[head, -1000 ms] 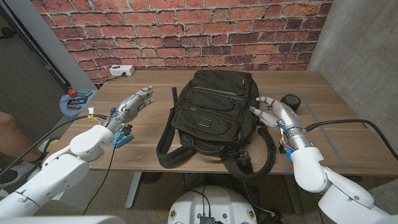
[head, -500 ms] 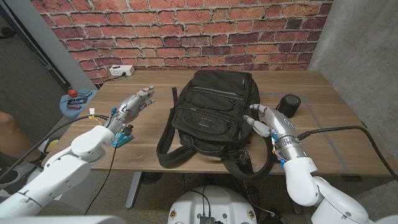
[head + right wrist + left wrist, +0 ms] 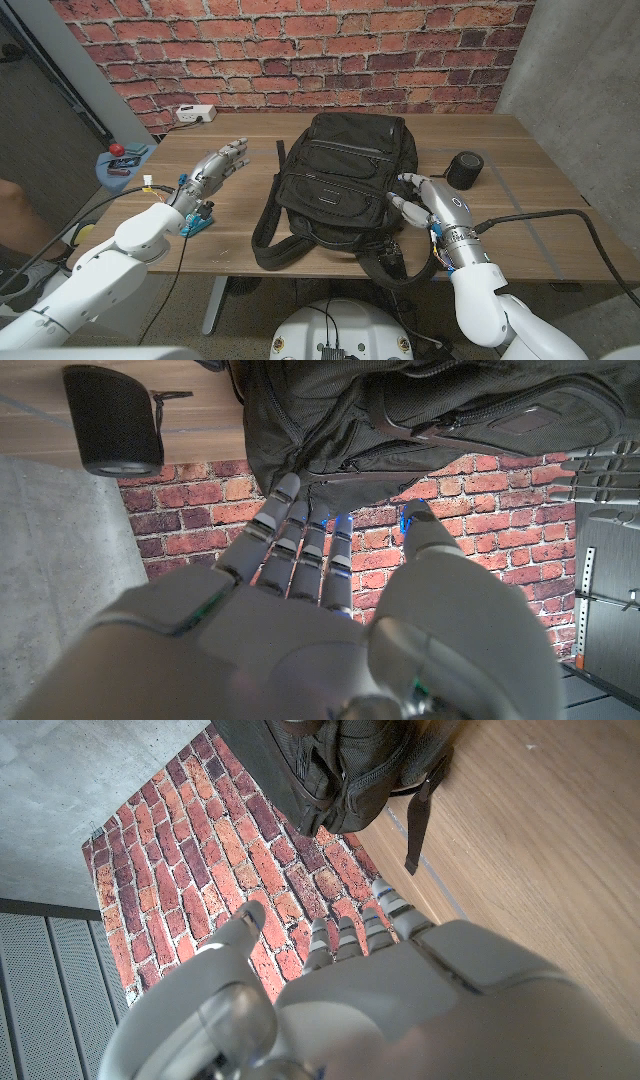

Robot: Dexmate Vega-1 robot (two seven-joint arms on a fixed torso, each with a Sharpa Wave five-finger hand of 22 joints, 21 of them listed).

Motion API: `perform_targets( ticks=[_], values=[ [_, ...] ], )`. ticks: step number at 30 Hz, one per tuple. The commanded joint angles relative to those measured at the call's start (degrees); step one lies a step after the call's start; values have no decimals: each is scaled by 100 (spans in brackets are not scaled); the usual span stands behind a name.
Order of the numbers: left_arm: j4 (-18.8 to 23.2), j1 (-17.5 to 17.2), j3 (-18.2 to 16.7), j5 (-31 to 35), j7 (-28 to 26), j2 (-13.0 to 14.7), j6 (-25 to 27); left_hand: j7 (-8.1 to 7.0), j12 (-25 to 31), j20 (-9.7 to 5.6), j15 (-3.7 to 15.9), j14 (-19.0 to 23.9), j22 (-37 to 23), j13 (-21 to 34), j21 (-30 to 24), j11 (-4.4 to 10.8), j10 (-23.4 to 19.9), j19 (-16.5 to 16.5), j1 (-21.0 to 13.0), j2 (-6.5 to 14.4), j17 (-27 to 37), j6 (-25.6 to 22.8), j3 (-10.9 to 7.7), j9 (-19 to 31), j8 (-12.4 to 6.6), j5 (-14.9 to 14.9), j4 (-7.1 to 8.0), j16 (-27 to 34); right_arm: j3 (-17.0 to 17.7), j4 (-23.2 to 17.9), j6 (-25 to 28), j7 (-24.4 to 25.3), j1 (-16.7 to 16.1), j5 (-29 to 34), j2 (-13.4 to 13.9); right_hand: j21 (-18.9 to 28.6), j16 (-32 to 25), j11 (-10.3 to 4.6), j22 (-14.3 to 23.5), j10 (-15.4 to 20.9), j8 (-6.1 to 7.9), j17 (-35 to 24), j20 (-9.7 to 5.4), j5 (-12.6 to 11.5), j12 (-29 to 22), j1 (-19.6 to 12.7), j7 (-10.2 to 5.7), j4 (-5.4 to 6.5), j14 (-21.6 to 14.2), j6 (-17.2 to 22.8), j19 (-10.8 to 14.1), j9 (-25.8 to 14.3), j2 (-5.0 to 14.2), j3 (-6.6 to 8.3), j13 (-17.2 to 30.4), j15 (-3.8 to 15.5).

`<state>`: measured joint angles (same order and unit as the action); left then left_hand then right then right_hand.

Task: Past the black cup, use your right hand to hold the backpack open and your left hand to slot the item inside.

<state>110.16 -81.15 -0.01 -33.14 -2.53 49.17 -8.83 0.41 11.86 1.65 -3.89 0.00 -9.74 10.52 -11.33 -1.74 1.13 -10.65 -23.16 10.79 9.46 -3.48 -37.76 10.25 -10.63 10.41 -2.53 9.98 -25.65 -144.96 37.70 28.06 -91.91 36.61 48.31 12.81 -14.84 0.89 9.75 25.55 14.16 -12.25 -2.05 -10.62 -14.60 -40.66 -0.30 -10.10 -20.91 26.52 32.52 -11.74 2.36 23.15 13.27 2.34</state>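
A black backpack [image 3: 340, 180] lies on the middle of the wooden table, zipped pockets facing up. The black cup [image 3: 465, 170] stands to its right, also seen in the right wrist view [image 3: 115, 420]. My right hand [image 3: 425, 200] is between cup and backpack with its fingers [image 3: 290, 510] spread and holding nothing. Its fingertips are at the bag's right side [image 3: 420, 410]; I cannot tell if they touch. My left hand [image 3: 215, 165] hovers left of the backpack, fingers stretched out and apart, empty. A small blue item [image 3: 198, 218] lies by my left forearm.
A blue tray [image 3: 122, 160] with a red object sits off the table's left end. A white power strip [image 3: 195, 113] lies at the back left. The backpack's straps [image 3: 265, 235] trail toward the front edge. A person's limb [image 3: 10, 215] shows at the left edge.
My right hand has moved away from the cup, toward me and left, up to the backpack's right side. The left hand has stayed in place.
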Motion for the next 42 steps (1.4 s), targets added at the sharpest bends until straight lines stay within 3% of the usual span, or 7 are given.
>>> perform_targets(
  ticks=[1,15,31,42],
  values=[
    [-68,18,20,39,57,-8,-143,10,-7,11,3,7,-26,33,-6,-12,-53,-45,-50,-5,28,-27,-2,24,-9,35,-38,33,-364,4,189,45,-44,607,44,-29,-24,-33,6,64,-8,-7,-2,0,-13,-109,-28,-20,-57,59,61,-6,-22,-21,5,162],
    [-165,46,57,131,147,-11,-365,15,-5,18,4,17,-26,34,-6,-10,-64,-50,-69,-2,29,-31,8,25,-9,36,-42,36,-624,28,254,113,-335,1304,34,-40,-23,-74,6,87,-27,-4,-8,8,-12,-202,-54,-14,-85,66,96,-7,-64,-40,4,196],
    [-369,118,92,127,288,-17,-571,20,-5,24,11,23,-26,35,-5,-3,-67,-53,-91,0,29,-38,21,26,-10,38,-47,37,-969,242,305,-145,-339,2112,-222,-53,-14,-90,5,71,-62,7,-6,18,7,-344,-63,-35,-110,38,134,-7,-145,-56,1,196],
    [-560,362,215,124,449,3,-689,11,-7,26,9,26,-26,35,-4,-3,-66,-53,-106,2,30,-35,29,26,-8,39,-49,38,-1144,515,249,-190,-281,2649,-402,-70,-1,-107,5,-3,-105,12,-13,15,46,-458,-69,-38,-111,-30,144,-8,-200,-63,-1,207]
  ],
)
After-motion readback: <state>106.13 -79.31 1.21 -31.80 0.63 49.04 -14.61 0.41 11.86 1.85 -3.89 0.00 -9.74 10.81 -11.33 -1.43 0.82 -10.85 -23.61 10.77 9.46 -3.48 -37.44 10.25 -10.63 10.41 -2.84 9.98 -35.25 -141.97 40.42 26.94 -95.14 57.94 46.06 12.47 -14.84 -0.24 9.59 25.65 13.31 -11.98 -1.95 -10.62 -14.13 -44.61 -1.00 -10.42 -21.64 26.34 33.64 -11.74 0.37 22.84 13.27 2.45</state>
